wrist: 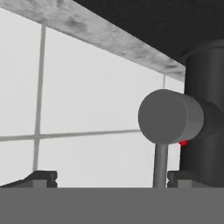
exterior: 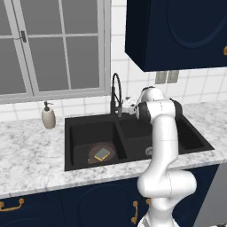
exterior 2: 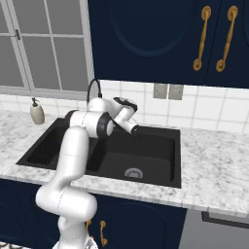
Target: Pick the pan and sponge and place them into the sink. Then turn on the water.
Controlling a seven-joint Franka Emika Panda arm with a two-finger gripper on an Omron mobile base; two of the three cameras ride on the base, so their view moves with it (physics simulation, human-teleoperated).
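The pan (exterior: 101,154) lies flat in the sink's (exterior: 88,122) left basin with the sponge (exterior: 102,154) on it, while the gripper (wrist: 107,179) spreads wide before the faucet's (wrist: 205,113) handle (wrist: 170,117).

A grey-veined marble tabletop (exterior: 31,155) holds a black double-basin sink (exterior: 71,133) set into it. A cream soap dispenser (exterior: 48,116) stands on it, left of the sink, below the window.

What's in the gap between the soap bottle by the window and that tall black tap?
In the left base view, just bare marble counter and the sink's back left corner lie between the soap dispenser and the faucet; nothing stands there.
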